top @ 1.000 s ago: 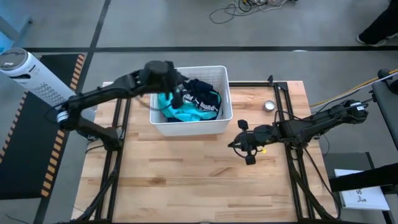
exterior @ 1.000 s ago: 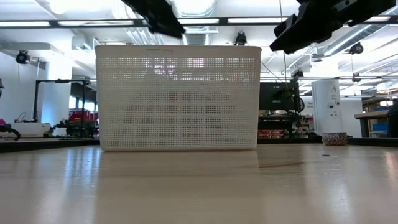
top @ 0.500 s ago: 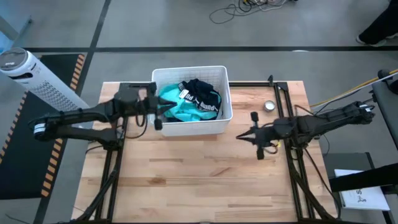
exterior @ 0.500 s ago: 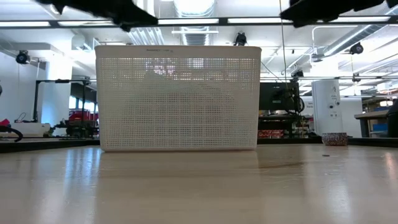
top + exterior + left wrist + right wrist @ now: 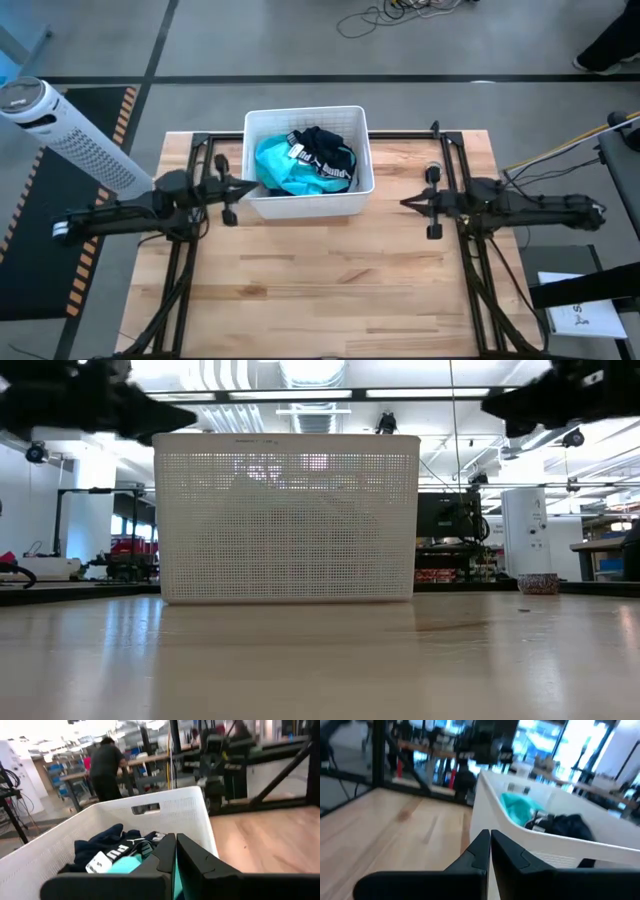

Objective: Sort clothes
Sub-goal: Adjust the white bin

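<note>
The clothes lie piled in the white bin [image 5: 308, 205] at the table's far middle. A turquoise garment [image 5: 283, 170] is on the left and a navy one with white lettering [image 5: 327, 158] on the right; both also show in the left wrist view [image 5: 125, 851] and the right wrist view [image 5: 520, 806]. My left gripper [image 5: 238, 190] hovers shut just left of the bin's left wall, above rim height [image 5: 165, 415], fingers pointing at the bin. My right gripper [image 5: 412, 203] hovers shut to the right of the bin, fingers also pointing at it [image 5: 489, 839].
A small round roll [image 5: 433, 170] sits on the table at the far right, also in the low view [image 5: 538, 582]. A white perforated cylinder [image 5: 70, 135] stands off the table's left. A person [image 5: 107, 770] stands in the room behind. Bare wood fills the near half.
My left gripper has drawn back from over the clothes in the bin toward the table's left edge and now hangs beside the bin's left wall. My right gripper has gone toward the table's right and far edges. The turquoise garment stays in the bin.
</note>
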Tool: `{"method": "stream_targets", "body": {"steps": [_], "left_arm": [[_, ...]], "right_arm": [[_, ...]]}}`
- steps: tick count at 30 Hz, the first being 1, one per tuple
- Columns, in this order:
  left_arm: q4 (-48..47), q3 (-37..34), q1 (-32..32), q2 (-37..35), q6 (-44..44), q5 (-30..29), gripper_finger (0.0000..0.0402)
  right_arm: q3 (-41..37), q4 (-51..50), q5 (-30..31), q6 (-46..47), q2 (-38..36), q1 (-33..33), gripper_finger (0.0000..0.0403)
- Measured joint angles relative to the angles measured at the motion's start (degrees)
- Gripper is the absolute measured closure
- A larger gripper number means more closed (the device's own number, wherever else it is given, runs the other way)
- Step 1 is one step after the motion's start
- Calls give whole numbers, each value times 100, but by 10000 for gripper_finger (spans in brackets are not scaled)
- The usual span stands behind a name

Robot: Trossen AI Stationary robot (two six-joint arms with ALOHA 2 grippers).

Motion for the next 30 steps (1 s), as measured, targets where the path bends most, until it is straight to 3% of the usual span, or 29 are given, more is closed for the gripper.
{"method": "stream_targets", "body": {"steps": [5,9,11,17,20,22,30], "left_arm": [[124,-759,0,-1243,-314,7,401],[-85,-1144,-10,-2026,-425,14,401],[-247,-1257,-29,-2375,-425,11,402],[-65,-1479,-206,-2396,-467,-144,402],[94,-1575,-332,-2421,-468,-187,402],[165,-1592,-392,-2389,-439,-246,402],[63,-1585,-454,-2372,-595,-312,402]], "right_arm": [[-550,26,-69,107,-1129,-254,403],[-618,-693,152,122,-2053,-289,403],[-536,-857,295,139,-2084,-295,403],[-649,-659,251,112,-2096,-282,403],[-1087,410,-309,119,-2046,-276,403],[-1374,823,-371,231,-2002,-278,403],[-1525,526,-356,387,-2080,-267,403]]}}
